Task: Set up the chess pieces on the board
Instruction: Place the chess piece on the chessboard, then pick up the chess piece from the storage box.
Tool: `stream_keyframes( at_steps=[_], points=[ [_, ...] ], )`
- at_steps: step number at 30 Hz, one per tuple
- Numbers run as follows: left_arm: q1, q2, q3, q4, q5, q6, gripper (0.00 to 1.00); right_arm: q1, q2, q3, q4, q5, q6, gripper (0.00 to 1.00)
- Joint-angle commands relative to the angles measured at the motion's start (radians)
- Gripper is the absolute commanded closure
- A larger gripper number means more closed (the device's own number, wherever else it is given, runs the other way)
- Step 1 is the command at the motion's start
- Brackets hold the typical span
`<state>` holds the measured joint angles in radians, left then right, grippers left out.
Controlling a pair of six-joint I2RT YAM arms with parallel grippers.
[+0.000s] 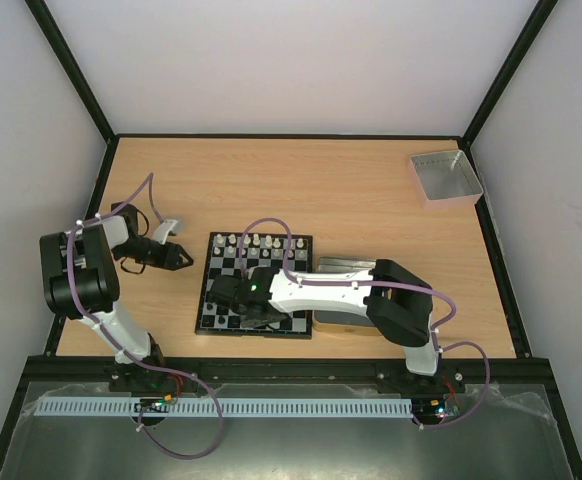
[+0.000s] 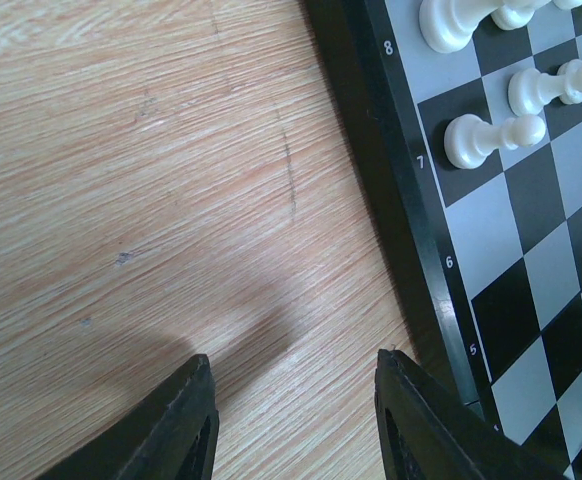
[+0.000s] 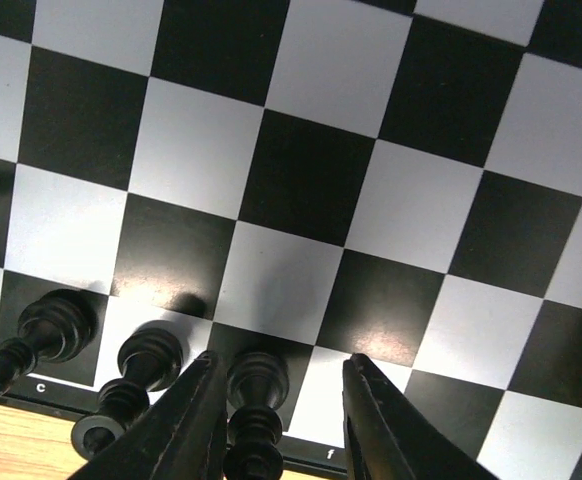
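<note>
Counter [image 2: 151, 180]: board [image 3: 301, 180] at centre, white pieces [image 2: 491, 135] on its far rows. Right pincer [image 3: 280, 358]: partly open, fingers either side of one black piece [image 3: 254, 400] on the near edge row. Left pincer [image 2: 293, 365]: half open, empty, over bare wood beside the board.

Board [image 1: 221, 262] partly under right arm [image 1: 321, 290]

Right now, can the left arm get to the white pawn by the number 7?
Probably yes. The left gripper hangs open over the table just beside the board, and nothing stands between it and that white pawn.
</note>
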<state>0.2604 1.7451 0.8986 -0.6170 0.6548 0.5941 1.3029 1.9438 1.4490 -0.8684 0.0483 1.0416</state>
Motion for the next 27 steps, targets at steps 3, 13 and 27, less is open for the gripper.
stream_keyframes(
  at_steps=[3, 13, 27],
  points=[
    [-0.002, 0.083, -0.037, -0.002, -0.132, 0.009, 0.54, -0.010, -0.046, 0.044, -0.073, 0.075, 0.020, 0.70],
    [-0.002, 0.099, -0.029, -0.006, -0.135, 0.007, 0.55, -0.114, -0.157, -0.015, -0.040, 0.077, 0.027, 0.70],
    [-0.001, 0.137, -0.012, -0.011, -0.137, -0.003, 0.55, -0.516, -0.507, -0.474, 0.089, -0.021, -0.057, 0.82]
  ],
)
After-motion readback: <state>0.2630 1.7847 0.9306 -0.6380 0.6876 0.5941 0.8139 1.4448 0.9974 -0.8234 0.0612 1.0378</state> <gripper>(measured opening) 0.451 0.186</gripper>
